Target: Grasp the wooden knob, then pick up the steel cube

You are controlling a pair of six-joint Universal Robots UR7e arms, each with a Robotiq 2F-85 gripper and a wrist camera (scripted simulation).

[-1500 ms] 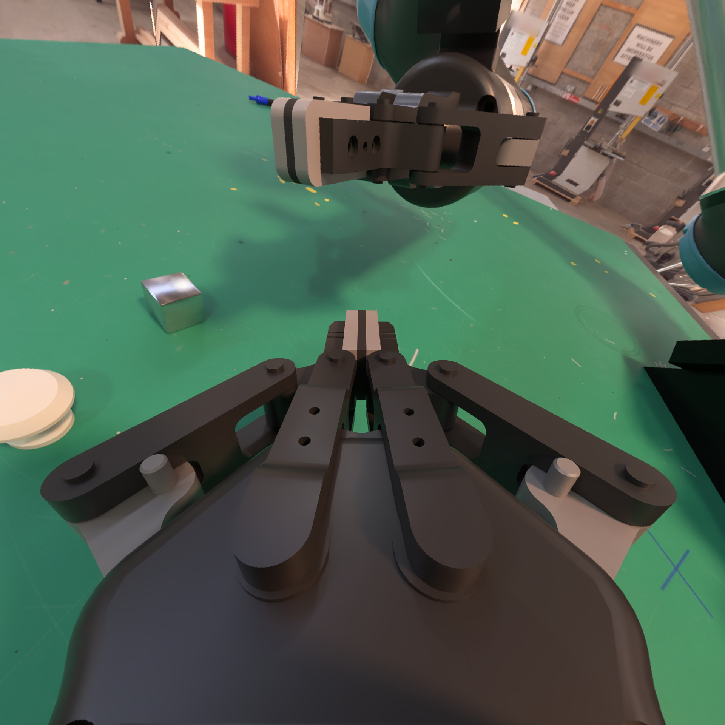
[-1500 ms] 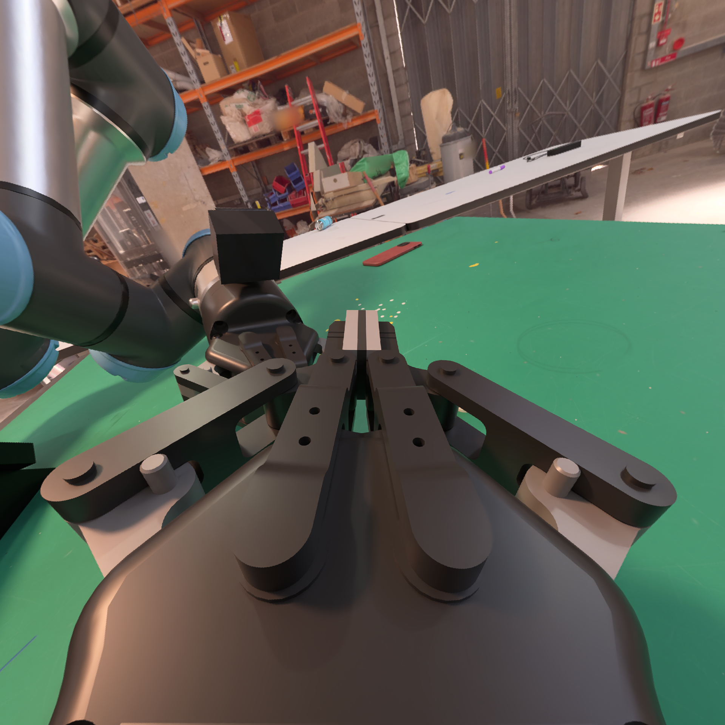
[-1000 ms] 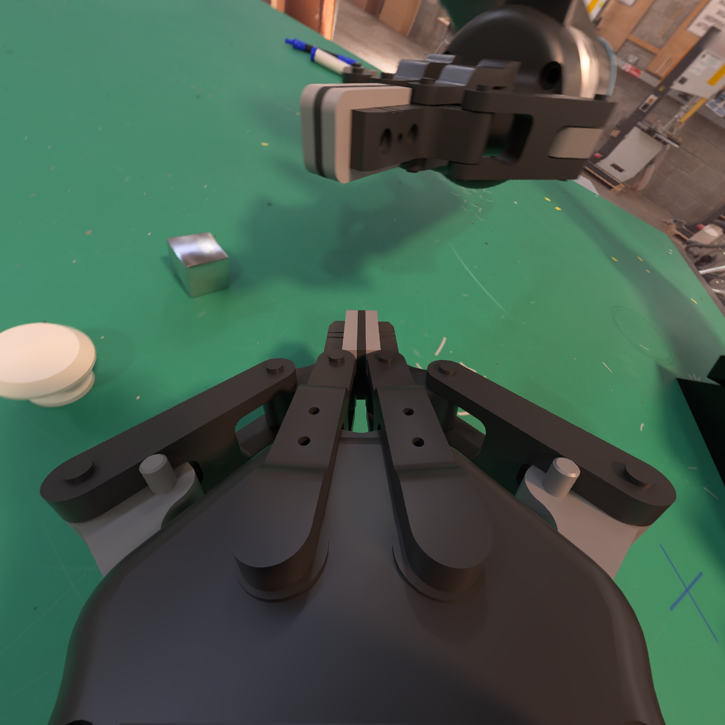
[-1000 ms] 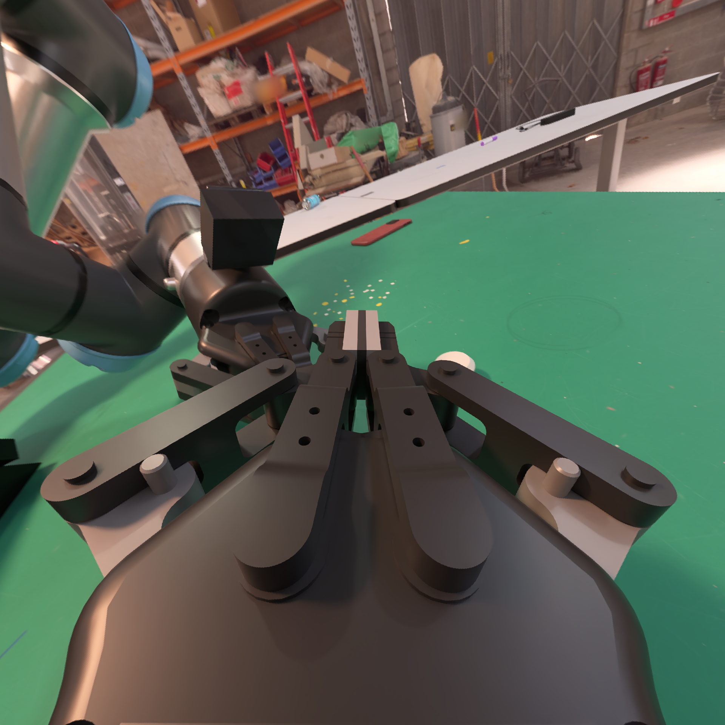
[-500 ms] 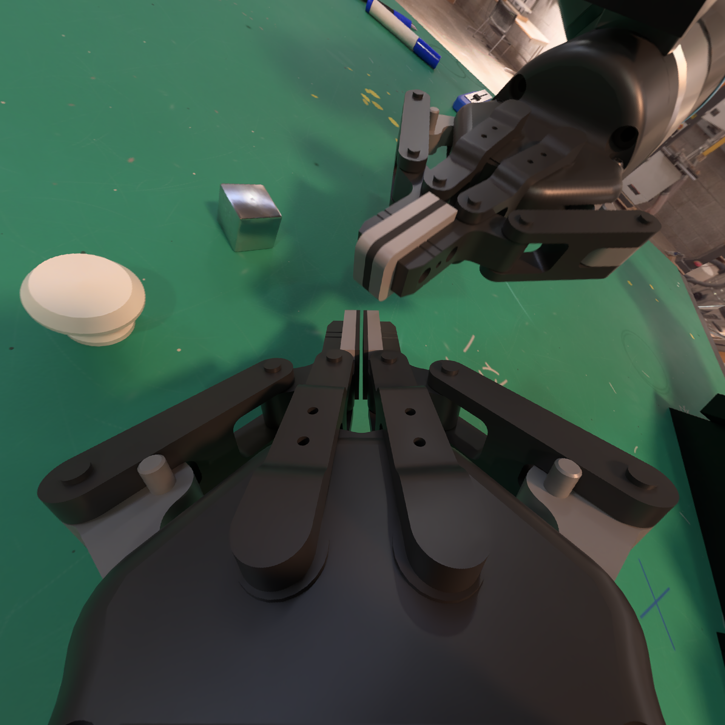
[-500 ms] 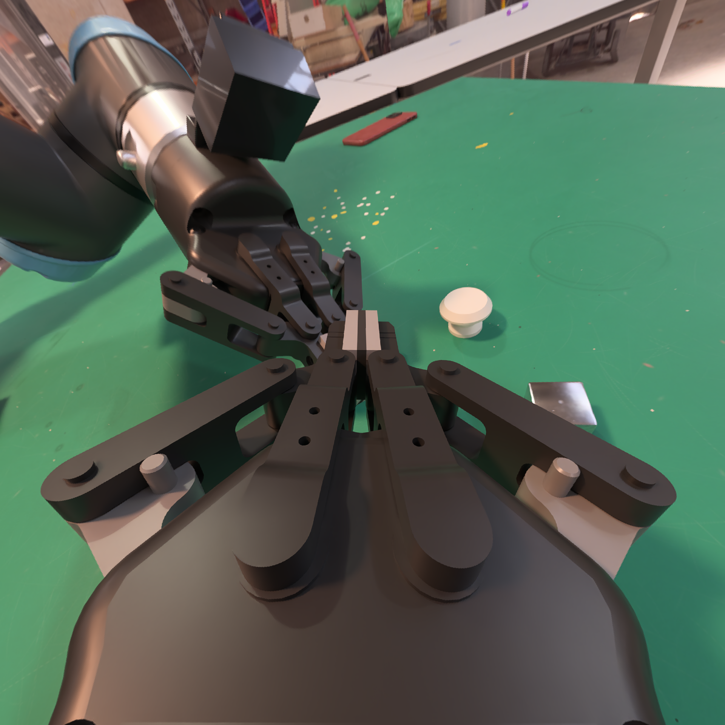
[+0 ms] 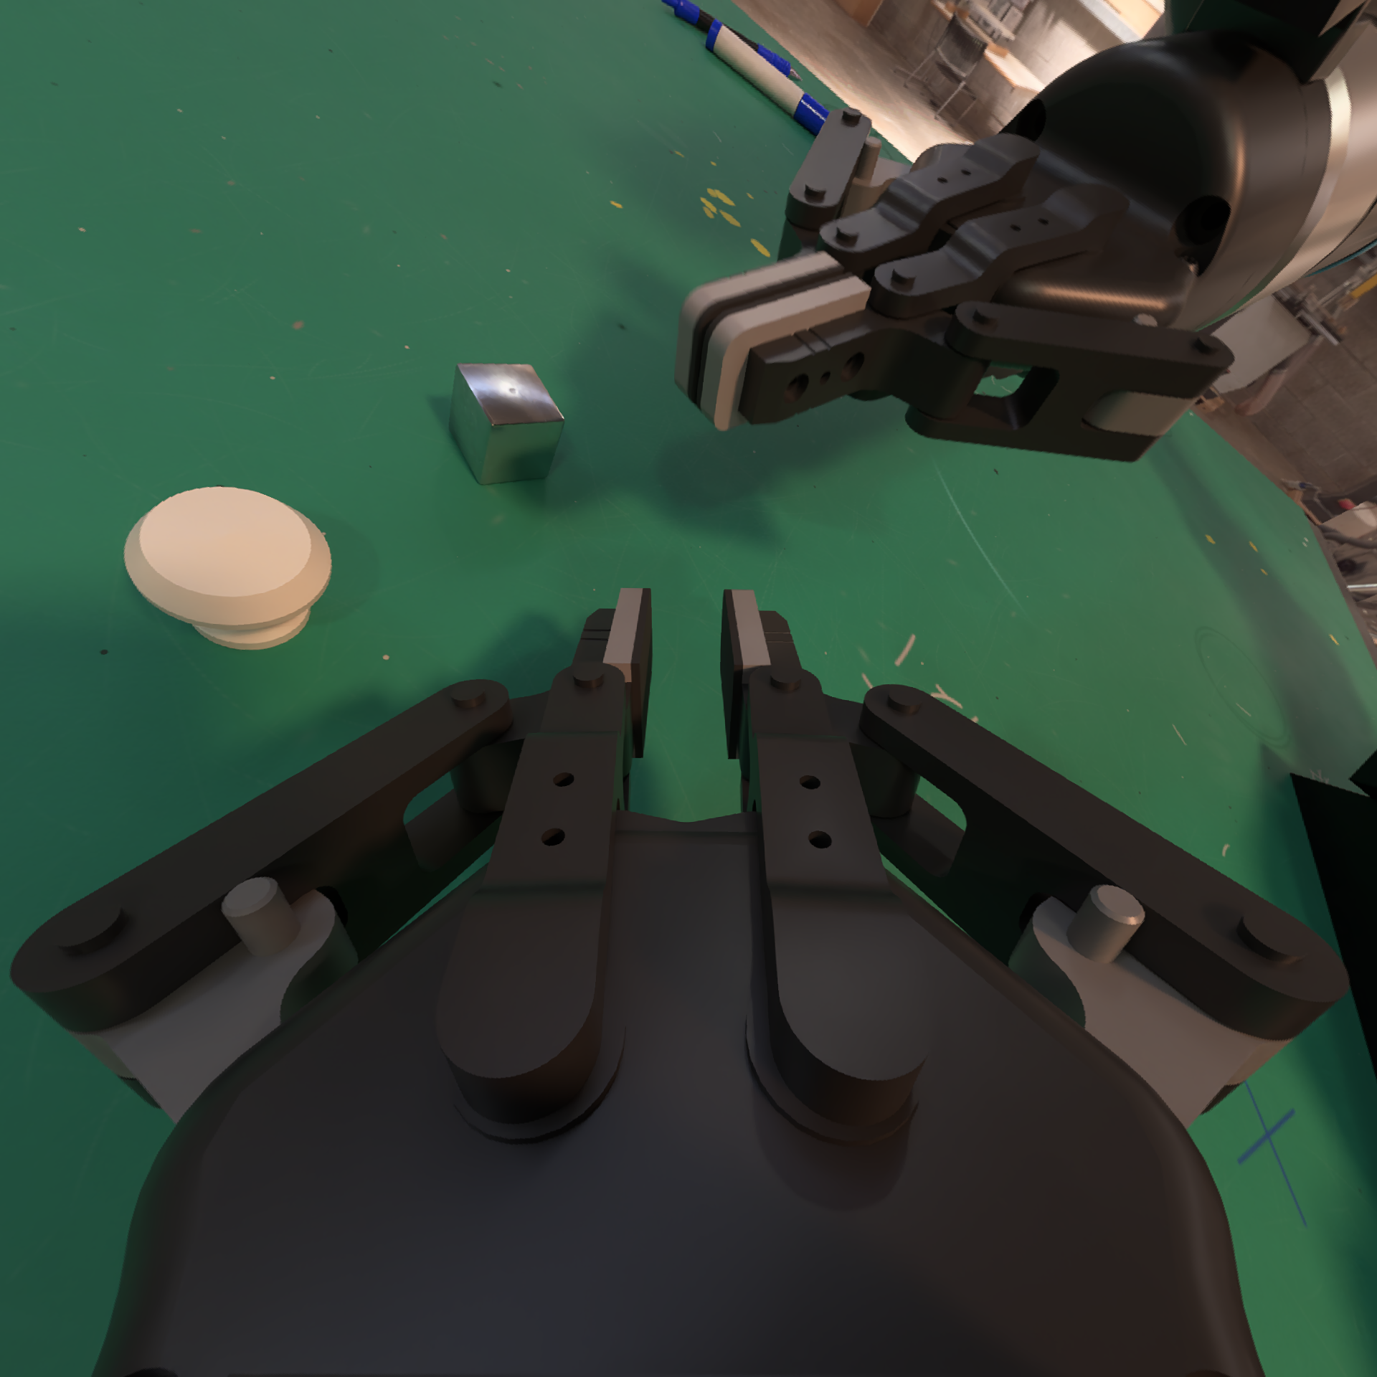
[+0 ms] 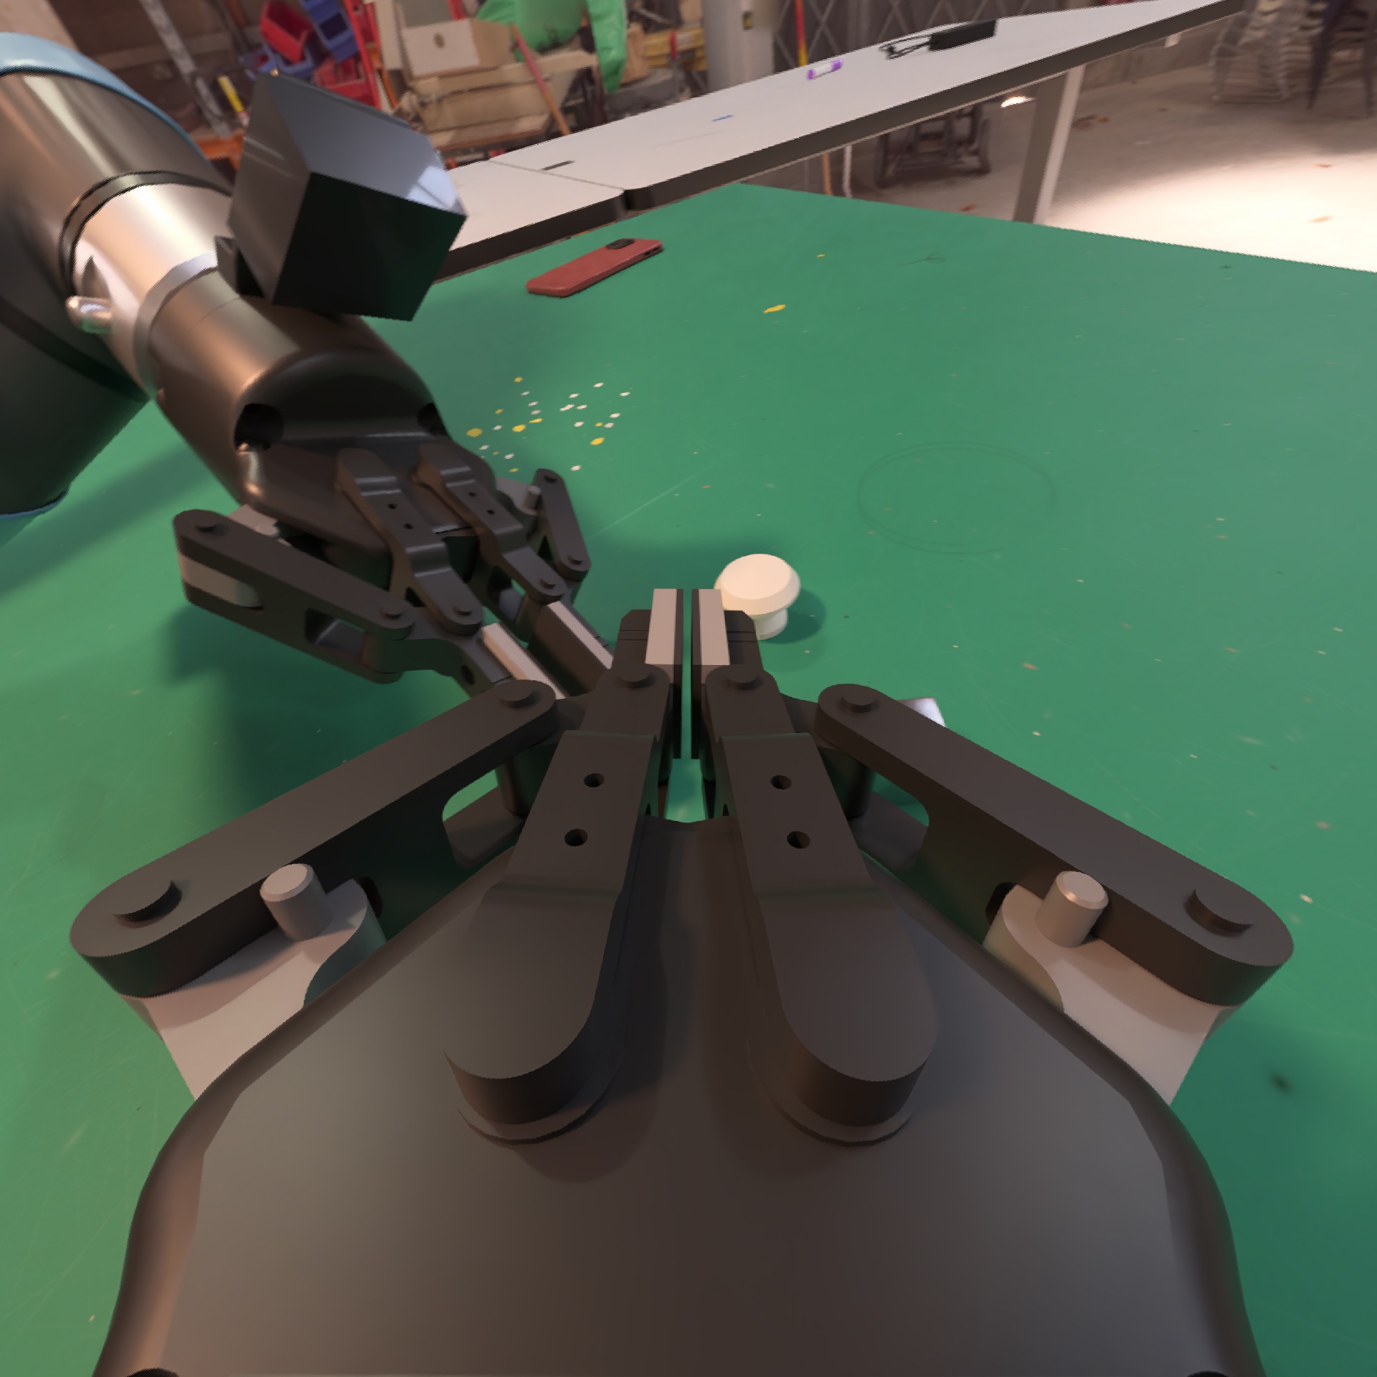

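From my left wrist camera, the left gripper [image 7: 685,633] hangs above the green table [image 7: 298,223] with its pads parted by a modest gap and nothing between them. The wooden knob [image 7: 227,564], pale and mushroom-shaped, sits upright on the mat ahead and to the left of those fingertips, apart from them. The steel cube [image 7: 507,421] rests farther out, near the knob but not touching it. The right gripper [image 7: 715,358] comes in from the upper right, pads pressed together and empty, its tip off to the right of the cube and clear of it. A blue and white pen [image 7: 752,63] lies near the far table edge.

From my right wrist camera, the right gripper [image 8: 687,630] shows only a hairline slit between its pads. The knob [image 8: 758,589] is just beyond its tip. A red phone [image 8: 594,266] lies near the table's far edge.
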